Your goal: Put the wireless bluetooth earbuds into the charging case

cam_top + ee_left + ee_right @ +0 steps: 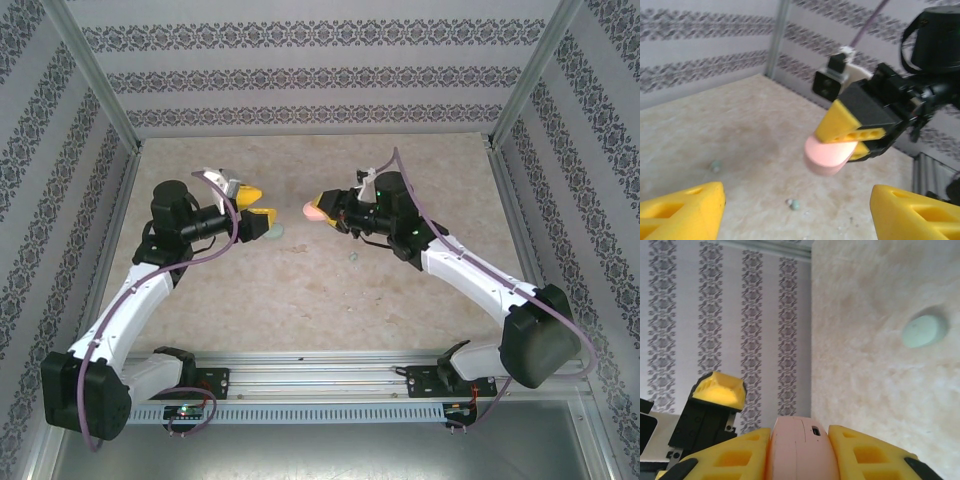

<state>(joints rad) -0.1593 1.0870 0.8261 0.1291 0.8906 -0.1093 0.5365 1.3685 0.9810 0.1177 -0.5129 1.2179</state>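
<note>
The left fingers stand wide apart with nothing between them. In the left wrist view one yellow tip sits at each lower corner, with bare tabletop in the gap. The right fingers are closed on a pink case, one yellow pad pressed against each of its long sides. The case juts out past their tips, and a seam and a small dark port on it face the right wrist camera. From above, the two sets of fingers point at each other across the middle of the tabletop, close but apart, with the pink case held off the surface in the gap between them. In the left wrist view this case hangs straight ahead of the open left fingers, pinched at its far end. A tiny pale green earbud lies loose on the tabletop below the held case and between the left tips, with a small whitish speck touching it. From above, the same earbud lies on the base side of the right fingers, near them but clear of them. Another small pale spot lies farther off to the left, too blurred to name. A pale green case lies flat on the tabletop just beside the left fingers, partly under the nearer one. In the right wrist view it lies ahead and to the right of the right fingers.
</note>
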